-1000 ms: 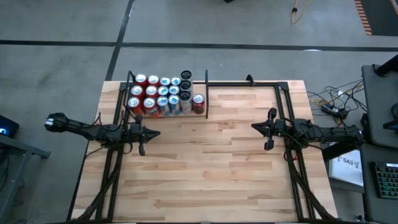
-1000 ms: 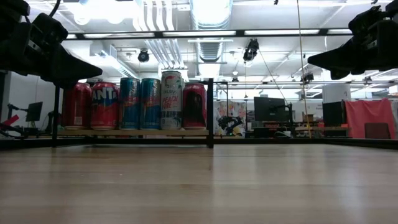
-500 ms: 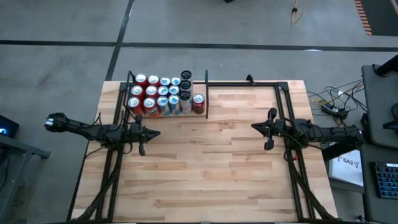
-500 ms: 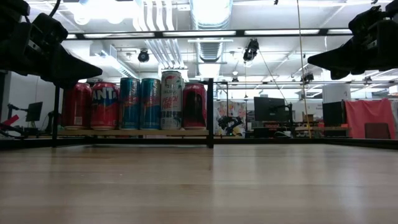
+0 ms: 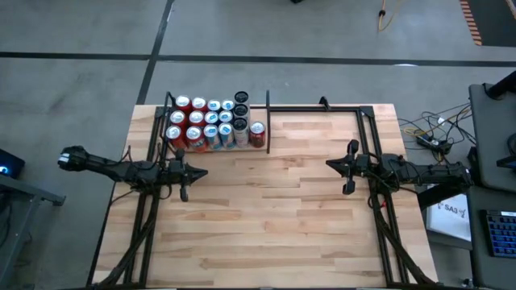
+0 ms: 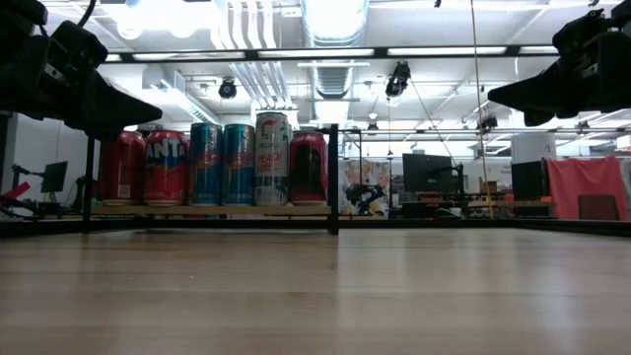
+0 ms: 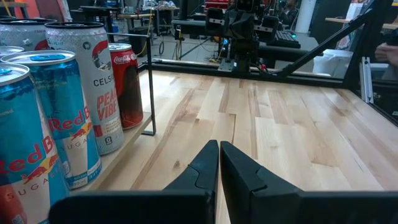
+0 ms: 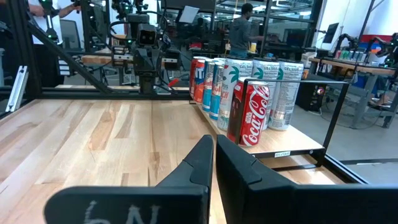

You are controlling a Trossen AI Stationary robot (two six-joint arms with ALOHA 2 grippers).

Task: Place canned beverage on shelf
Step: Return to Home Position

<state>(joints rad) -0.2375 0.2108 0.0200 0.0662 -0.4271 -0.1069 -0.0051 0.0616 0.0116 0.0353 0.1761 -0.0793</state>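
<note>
Several beverage cans (image 5: 211,123) stand upright in rows on the light wood floor of the shelf (image 8: 292,148), a narrow black-framed bay at the table's far left. A red Coca-Cola can (image 7: 127,84) stands at its near right corner, beside a tall white can (image 7: 93,87) and blue cans (image 7: 59,118). My left gripper (image 5: 203,172) hovers shut near the table's left edge, pointing level toward the right. My right gripper (image 5: 328,165) hovers shut near the right edge, pointing level toward the left. Neither has a can between its fingers.
A wider bay of the same black frame (image 5: 322,106) runs along the far edge to the right of the shelf. Bare wooden tabletop (image 5: 266,209) lies between the two arms. Cables and a keyboard (image 5: 500,234) lie off the table's right side. People show in the room beyond.
</note>
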